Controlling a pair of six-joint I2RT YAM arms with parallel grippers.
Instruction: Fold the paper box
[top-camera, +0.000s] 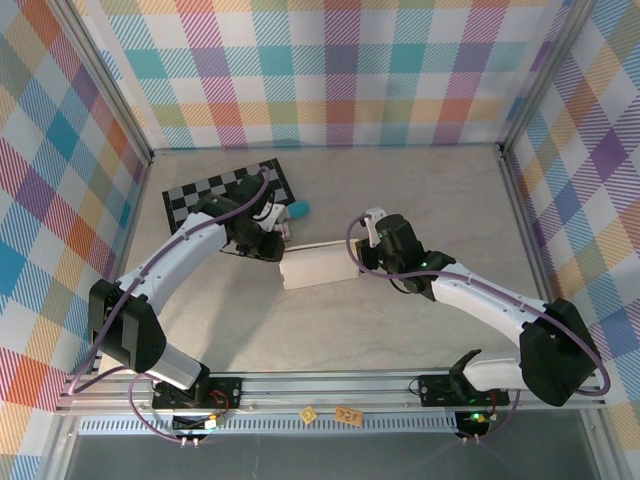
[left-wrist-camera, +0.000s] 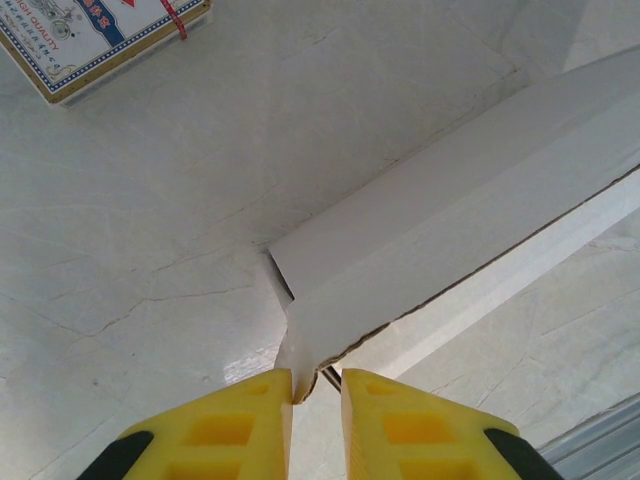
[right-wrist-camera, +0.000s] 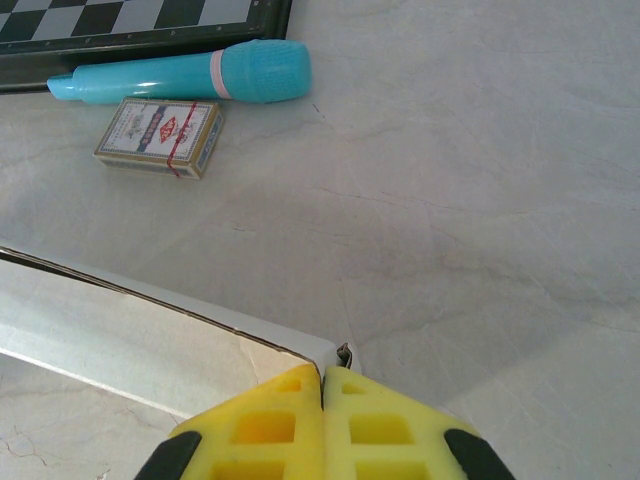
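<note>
The paper box (top-camera: 320, 268) is held up over the pale table (top-camera: 420, 200) near its middle, between the two grippers, a long white card shape with its left end slightly nearer the arms' bases than its right. From above, both wrists hide their own fingers, so the jaws can only be read from the wrist cameras.

The left wrist view has the left gripper (left-wrist-camera: 317, 395) at the box's left end. Its yellow fingers (left-wrist-camera: 235, 430) stand a narrow gap apart, not clamped, with the corner of the card in that gap and touching the inner face of the left one. This view also shows a dark seam along the box's long edge, where one layer of card lies over another.

In the right wrist view, the right gripper (right-wrist-camera: 322, 380) is clenched, its two yellow fingers pressed flat together. The box's right corner runs up to their tips, with card nipped between them.

That view also makes out the clutter the overhead picture shows small: a teal toy microphone (right-wrist-camera: 190, 75) just in front of the black-and-grey checkerboard (right-wrist-camera: 120, 25), and a deck of playing cards (right-wrist-camera: 160, 138) just beside the microphone, all apart from the box
</note>
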